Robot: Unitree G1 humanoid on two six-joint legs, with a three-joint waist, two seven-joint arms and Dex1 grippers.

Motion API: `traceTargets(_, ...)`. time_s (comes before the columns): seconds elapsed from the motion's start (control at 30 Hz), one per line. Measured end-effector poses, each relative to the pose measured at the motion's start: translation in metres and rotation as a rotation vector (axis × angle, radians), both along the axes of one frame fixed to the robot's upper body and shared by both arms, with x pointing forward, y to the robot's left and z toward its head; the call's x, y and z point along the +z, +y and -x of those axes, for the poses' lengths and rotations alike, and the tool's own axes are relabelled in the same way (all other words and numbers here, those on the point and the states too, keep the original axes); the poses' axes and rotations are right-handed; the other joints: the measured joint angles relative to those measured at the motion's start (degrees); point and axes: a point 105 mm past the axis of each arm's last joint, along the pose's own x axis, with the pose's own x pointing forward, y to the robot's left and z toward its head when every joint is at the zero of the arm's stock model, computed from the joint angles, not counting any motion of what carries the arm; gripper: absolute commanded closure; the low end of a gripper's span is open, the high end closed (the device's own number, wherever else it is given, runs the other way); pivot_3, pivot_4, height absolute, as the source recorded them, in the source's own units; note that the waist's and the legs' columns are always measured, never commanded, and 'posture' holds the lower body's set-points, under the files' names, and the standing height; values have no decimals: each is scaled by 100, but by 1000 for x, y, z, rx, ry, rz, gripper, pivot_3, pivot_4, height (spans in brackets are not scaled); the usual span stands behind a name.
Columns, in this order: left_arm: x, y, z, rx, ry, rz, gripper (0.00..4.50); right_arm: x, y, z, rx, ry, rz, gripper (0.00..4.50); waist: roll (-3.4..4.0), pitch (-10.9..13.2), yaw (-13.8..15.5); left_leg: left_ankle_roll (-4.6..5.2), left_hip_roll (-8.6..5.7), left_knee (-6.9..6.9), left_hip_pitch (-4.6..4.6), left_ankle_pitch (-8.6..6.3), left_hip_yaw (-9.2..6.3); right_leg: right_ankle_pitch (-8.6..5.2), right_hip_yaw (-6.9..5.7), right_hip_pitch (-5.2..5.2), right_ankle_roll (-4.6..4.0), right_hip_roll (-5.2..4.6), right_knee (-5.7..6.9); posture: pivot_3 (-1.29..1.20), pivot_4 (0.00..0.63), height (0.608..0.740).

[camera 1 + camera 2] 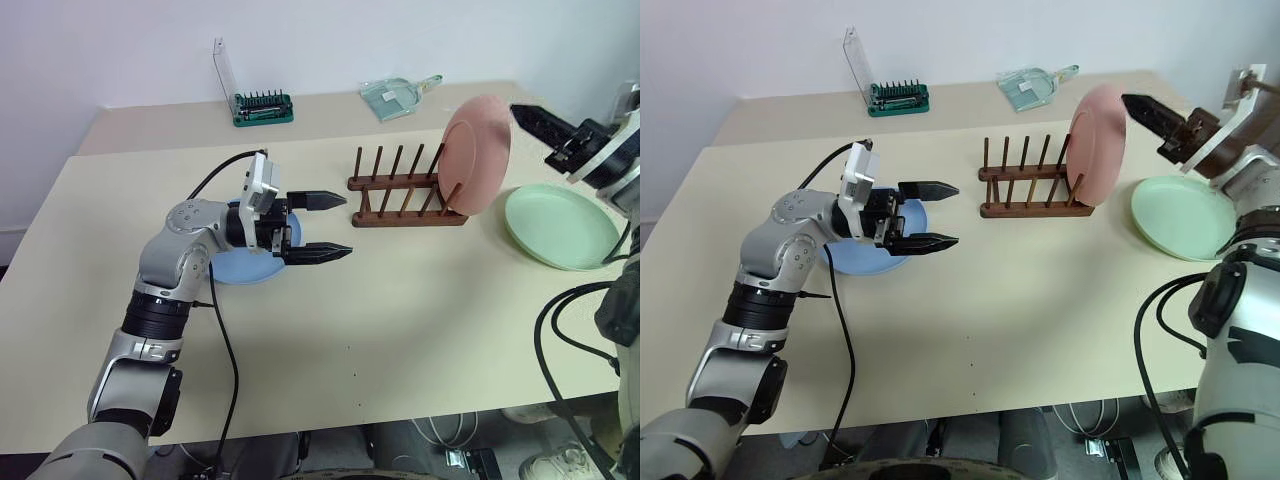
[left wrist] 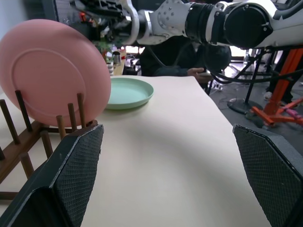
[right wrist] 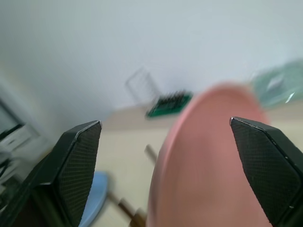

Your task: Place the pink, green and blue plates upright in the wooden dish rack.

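Pink plate [image 1: 477,152]: stands on edge, leaning, in the end slot of the wooden dish rack [image 1: 405,192] nearest my right gripper [image 3: 165,165]. It sits just ahead of that gripper's fingertips, apart from them. In the right wrist view it sits in the wide gap between my two fingers.

Right gripper: released, fingers spread wide, nothing between the pads. It hangs above the table, beside the rack's plate end.

Green plate [image 1: 560,225]: lies flat on the table [image 1: 400,320], below and just beside my right gripper, near the rack's end and not touching it.

Wooden dish rack: dark brown, two rails of upright pegs, lying between my two grippers. Its other slots hold nothing.

Left gripper [image 1: 322,227]: fingers wide apart, grasping nothing, pointing level toward the rack. Rack's near end close to its tips, lower down.

Blue plate [image 1: 870,250]: flat on the table, under and behind my left gripper's wrist, partly hidden by it.

Green tray of screwdriver bits [image 1: 263,107]: at the table's far edge, clear lid raised, well beyond my left gripper.

Clear dustpan [image 1: 398,97]: at the far edge, beyond the rack.
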Motion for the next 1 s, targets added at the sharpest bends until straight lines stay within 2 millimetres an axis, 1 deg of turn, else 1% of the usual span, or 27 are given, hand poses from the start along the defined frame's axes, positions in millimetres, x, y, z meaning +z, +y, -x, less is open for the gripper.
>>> traceTargets(0.1, 0, 0, 0, -2, 1, 2, 0, 15, -10, 2, -61, -72, -32, 37, 0, 0, 2, 0, 0, 0, 0, 0, 0, 0, 0, 0, 0, 0, 0, 0, 150, 740)
traceTargets(0.2, 0, -1, 0, -5, 2, 6, 0, 26, -24, 6, -161, -144, -22, 37, 0, 0, 7, 0, 0, 0, 0, 0, 0, 0, 0, 1, 0, 0, 0, 0, 150, 740)
traceTargets(0.27, 0, -1, 0, -7, 3, 7, 0, 25, -37, 10, -256, -163, 16, 37, 0, 0, 14, 0, -1, 1, 0, 0, -1, 0, 0, 2, 0, 0, 0, 0, 150, 740)
traceTargets(0.33, 1, -2, 1, -9, 1, 13, 0, 20, -50, 18, -330, -158, 73, 37, 0, 0, 23, 1, -1, 1, 0, 0, -2, 0, 0, 1, 0, -1, 2, 0, 150, 740)
traceTargets(0.4, 3, -4, 1, -16, 3, 28, 0, 16, -57, 27, -367, -152, 123, 37, 3, -1, 14, 1, -1, 1, 0, 0, -1, 0, 0, 0, 0, -1, 2, 0, 150, 740)
traceTargets(0.47, 9, -8, 2, -40, 1, 59, 0, 10, -65, 41, -405, -137, 236, 37, 3, -1, 18, 0, -1, 1, 0, 0, -2, 0, 0, 1, 0, 0, 3, 0, 150, 740)
traceTargets(0.53, 19, -6, 2, -44, -6, 94, 0, -6, -70, 55, -426, -91, 360, 37, 3, -2, 15, 1, -1, 2, 2, 0, -1, 0, 0, 3, 0, 0, 4, 0, 150, 740)
traceTargets(0.6, 25, -4, 1, -43, -12, 119, 0, -26, -73, 63, -437, -23, 445, 37, 6, -3, 0, 1, -1, 5, 8, 0, 5, 0, 4, 8, 1, -1, 5, 0, 150, 740)
traceTargets(0.63, 27, -5, 1, -47, -14, 126, 0, -40, -76, 67, -444, 29, 496, 37, 10, -6, -6, 1, -1, 5, 10, 0, 10, 1, 9, 7, 2, 0, 5, 0, 150, 740)
traceTargets(0.67, 27, -6, 1, -53, -14, 129, 0, -58, -80, 71, -453, 113, 588, 37, 14, -8, 0, 1, -1, 6, 12, 0, 10, 1, 9, 8, 2, 0, 7, 0, 150, 740)
traceTargets(0.73, 26, -7, 0, -55, -13, 128, 0, -84, -85, 78, -452, 226, 698, 37, 18, -10, 2, 1, -1, 8, 12, 1, 10, 1, 9, 7, 2, 1, 11, 0, 150, 740)
traceTargets(0.8, 24, -8, 0, -61, -8, 127, 0, -113, -84, 86, -412, 340, 748, 37, 18, -11, -5, 1, 0, 10, 13, 1, 14, 1, 13, 8, 2, 2, 10, 0, 150, 740)
traceTargets(0.87, 23, -10, 0, -70, -7, 126, 0, -130, -80, 89, -366, 401, 789, 37, 19, -11, -10, 1, 0, 12, 13, 1, 17, 2, 17, 8, 2, 2, 10, 0, 150, 740)
traceTargets(1.0, 21, -10, 0, -74, -9, 116, 0, -146, -73, 89, -305, 429, 889, 37, 19, -11, 3, 1, 0, 13, 13, 1, 17, 2, 17, 9, 3, 3, 9, 0, 150, 740)
